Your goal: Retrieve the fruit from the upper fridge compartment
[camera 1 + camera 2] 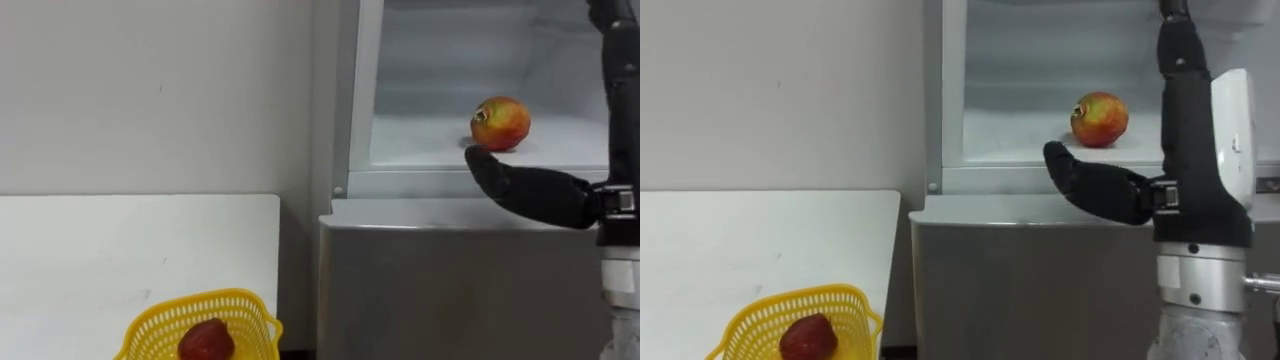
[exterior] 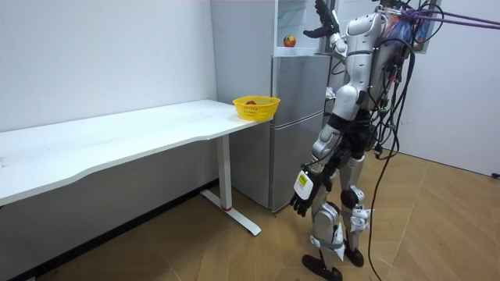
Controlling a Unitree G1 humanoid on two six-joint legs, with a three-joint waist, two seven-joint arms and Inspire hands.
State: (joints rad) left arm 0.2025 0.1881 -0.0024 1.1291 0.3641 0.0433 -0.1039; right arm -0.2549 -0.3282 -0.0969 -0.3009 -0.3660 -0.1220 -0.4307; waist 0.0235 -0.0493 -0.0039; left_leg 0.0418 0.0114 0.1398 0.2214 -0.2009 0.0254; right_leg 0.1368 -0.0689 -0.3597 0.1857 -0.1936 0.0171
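Right eye view: right hand (image 1: 1192, 170), fingers (image 1: 1176, 50) released, by the apple (image 1: 1099, 119) in the fridge (image 1: 1040, 280); left hand (image 2: 303, 195) relaxed.

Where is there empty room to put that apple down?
The white table is bare from the wall to the yellow plastic basket, which holds a red fruit. The white fridge shelf is free left of the red-yellow apple; the open right hand crowds its front.

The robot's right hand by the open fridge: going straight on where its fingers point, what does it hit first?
Probably nothing: the right hand points straight up, out past the top of the eye views, and that way looks free. The apple sits lower, to its left; depth is unclear.
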